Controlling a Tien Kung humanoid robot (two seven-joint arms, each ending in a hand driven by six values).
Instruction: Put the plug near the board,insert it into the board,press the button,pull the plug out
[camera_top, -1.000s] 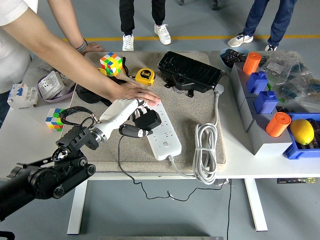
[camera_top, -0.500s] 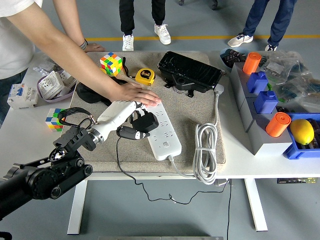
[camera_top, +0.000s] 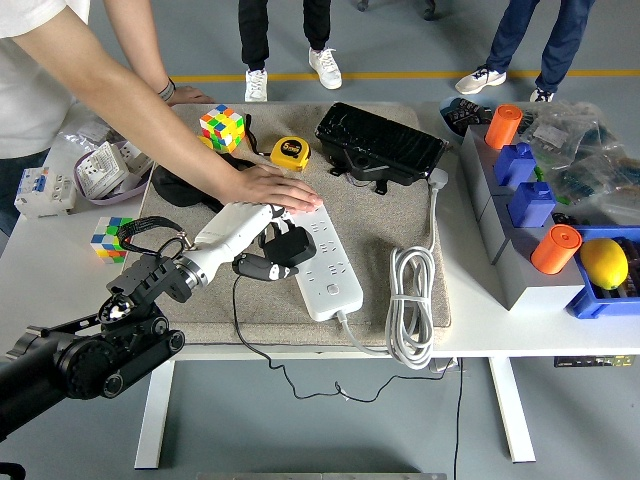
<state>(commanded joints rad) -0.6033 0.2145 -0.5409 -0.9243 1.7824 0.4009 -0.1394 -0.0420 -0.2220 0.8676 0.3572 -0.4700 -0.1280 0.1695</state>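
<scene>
Here the only print that can be made out is the big "5" on the face of the yellow tape measure; the rest of its label is too small to read.

At the right, a blue bin holds a yellow lemon. The grey rack beside it carries two orange cylinders and two blue blocks. Clear bags of small parts lie behind it.

There are two colour cubes: one at the far edge of the beige mat, one off the mat's left side. A white breaker box sits at the far left, and a black case at the mat's far side.

The white power strip lies on the mat, its white cord coiled to its right. The robot's left hand comes in from the lower left, fingers curled around the black plug, which sits at the strip's left edge, over or against its sockets; whether the pins are in cannot be told. The plug's thin black wire trails off the table's near edge.

A person's hand lies flat, pressing on the strip's far end, just above the robot's hand. Their other hand rests on the table's far edge.
</scene>
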